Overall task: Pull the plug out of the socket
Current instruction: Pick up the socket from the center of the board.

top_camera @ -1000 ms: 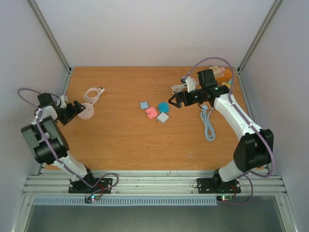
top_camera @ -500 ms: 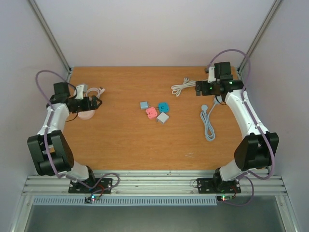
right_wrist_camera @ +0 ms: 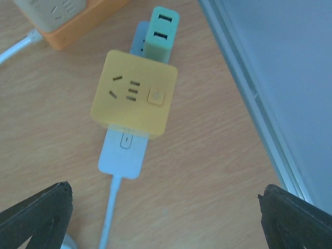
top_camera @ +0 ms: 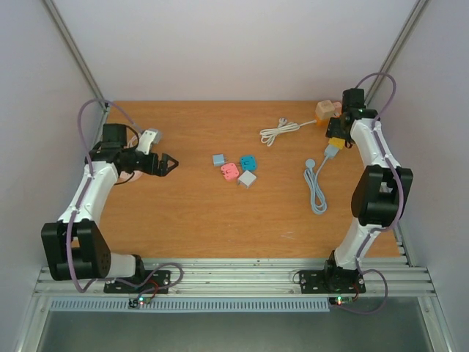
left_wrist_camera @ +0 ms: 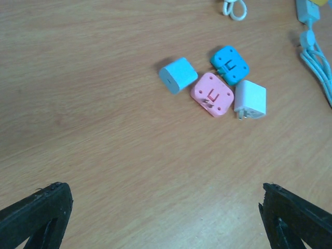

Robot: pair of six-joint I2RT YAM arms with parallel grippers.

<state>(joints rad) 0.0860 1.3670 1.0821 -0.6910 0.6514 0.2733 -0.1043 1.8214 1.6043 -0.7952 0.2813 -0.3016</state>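
- In the right wrist view the yellow socket cube point(right_wrist_camera: 134, 101) is seen lying on the table point(right_wrist_camera: 218, 155) near its right edge, just beside an orange socket block point(right_wrist_camera: 67, 18).
- A pale blue power strip with its cable runs beneath the cube, and a green two-slot piece point(right_wrist_camera: 161, 28) is plugged into the strip just beyond the cube. Both are touching the cube, so nothing is judged to be pulled off yet.
- The right gripper point(right_wrist_camera: 163, 199) is held above this cluster. Its fingers point(right_wrist_camera: 36, 212) are spread wide, one in each lower corner of the view, and nothing is gripped by them.
- The left gripper point(top_camera: 168, 163) is kept well apart from the socket, over the left half of the table. Its jaws are also opened wide and hold nothing; four small loose adapters point(left_wrist_camera: 212, 93) lie ahead of it.
- Everything is judged to remain: the strip has to be steadied, a plug on it clamped, and the two drawn apart. Which arm takes which part cannot be told.
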